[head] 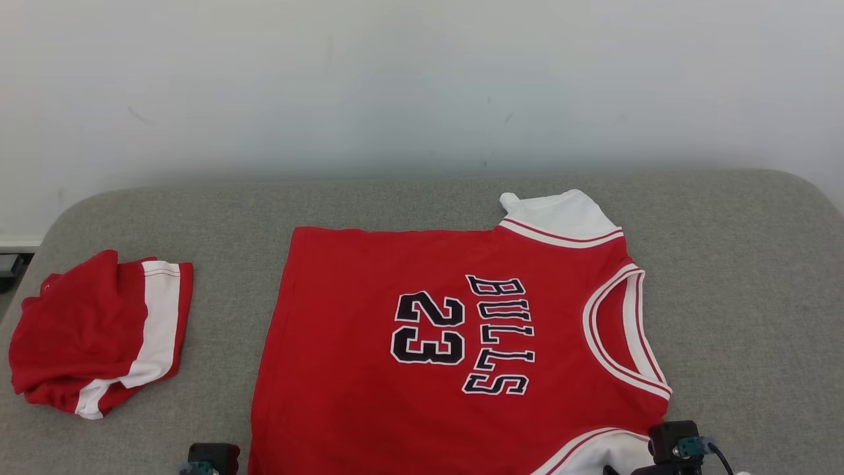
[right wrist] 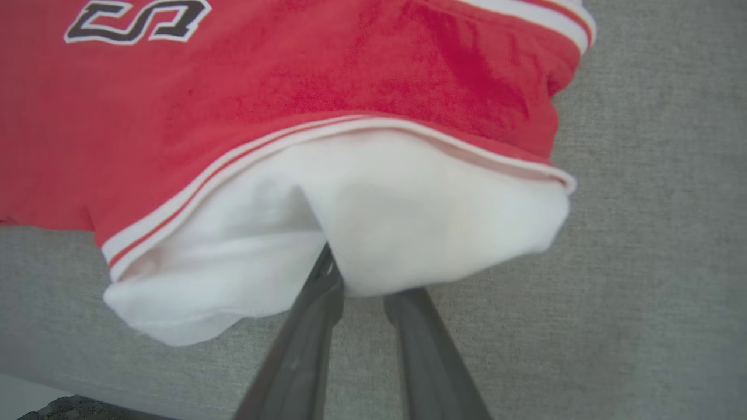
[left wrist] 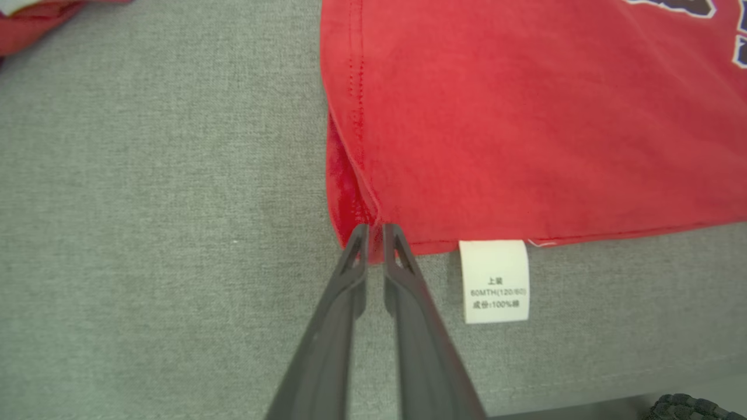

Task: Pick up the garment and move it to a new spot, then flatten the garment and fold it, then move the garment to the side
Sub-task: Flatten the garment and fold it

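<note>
The garment (head: 455,343), a red jersey with "BULLS 23" on it and white sleeves, lies spread flat on the grey padded surface (head: 738,297), neck to the right. In the left wrist view my left gripper (left wrist: 376,236) is shut on the jersey's near hem corner (left wrist: 356,216), with red cloth pinched between the fingertips. A white care label (left wrist: 495,281) sticks out beside that corner. My right gripper (right wrist: 365,286) is shut on the near white sleeve (right wrist: 408,227), whose cloth bunches over the right fingertip and hides it.
A second red-and-white garment (head: 99,330) lies folded near the surface's left edge. A pale wall (head: 422,79) stands behind. Bare grey surface lies right of the jersey and between the two garments.
</note>
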### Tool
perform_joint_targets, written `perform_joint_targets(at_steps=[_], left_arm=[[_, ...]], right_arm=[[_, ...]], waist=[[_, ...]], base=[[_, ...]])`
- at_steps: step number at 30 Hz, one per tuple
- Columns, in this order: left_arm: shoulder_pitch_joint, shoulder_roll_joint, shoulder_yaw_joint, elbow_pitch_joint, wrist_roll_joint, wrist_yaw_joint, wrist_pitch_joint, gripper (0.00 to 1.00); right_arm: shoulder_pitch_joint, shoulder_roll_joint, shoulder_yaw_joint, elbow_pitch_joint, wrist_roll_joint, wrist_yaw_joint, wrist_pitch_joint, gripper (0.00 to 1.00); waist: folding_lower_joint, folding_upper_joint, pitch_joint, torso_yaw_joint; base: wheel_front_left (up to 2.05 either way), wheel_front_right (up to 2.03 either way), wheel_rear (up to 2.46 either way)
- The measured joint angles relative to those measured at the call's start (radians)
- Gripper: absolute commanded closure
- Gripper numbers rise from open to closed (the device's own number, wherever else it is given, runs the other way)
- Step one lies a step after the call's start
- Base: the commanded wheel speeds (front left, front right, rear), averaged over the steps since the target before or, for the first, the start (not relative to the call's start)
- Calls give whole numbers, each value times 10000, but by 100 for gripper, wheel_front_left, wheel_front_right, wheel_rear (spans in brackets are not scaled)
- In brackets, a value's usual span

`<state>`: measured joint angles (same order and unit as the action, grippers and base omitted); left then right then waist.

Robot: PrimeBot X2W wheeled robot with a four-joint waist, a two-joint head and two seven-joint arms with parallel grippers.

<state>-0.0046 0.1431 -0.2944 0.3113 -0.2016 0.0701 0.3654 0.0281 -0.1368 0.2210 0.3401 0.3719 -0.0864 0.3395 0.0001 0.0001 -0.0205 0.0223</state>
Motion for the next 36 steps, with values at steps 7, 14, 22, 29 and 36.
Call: perform_joint_targets(at_steps=[7,14,22,29,36], left_arm=[[1,-40,71,-157,-104,-2,-144,100],[11,-56,481,-838,-337,-2,-635,100],[-277,-182,537,-1455,-604,-35,-947,100],[-628,-222,382,-1429,-583,-98,-930,100],[72,8,355,-1024,-537,-88,-581,43]], right_arm=[[169,209,-284,-263,865,399,-21,100],[746,293,-968,-1377,2086,930,-130,100],[484,382,-1588,-2506,3045,1221,-226,100],[235,391,-1643,-2702,3131,1181,-19,100],[668,236,-1446,-2337,2773,807,316,0]], waist=[[0,0,-35,27],[0,-1,-111,32],[-1,-1,-169,-54],[0,0,-161,-49],[-1,0,-134,8]], base=[[0,0,0],[0,0,0],[0,0,0],[0,0,0],[0,0,0]])
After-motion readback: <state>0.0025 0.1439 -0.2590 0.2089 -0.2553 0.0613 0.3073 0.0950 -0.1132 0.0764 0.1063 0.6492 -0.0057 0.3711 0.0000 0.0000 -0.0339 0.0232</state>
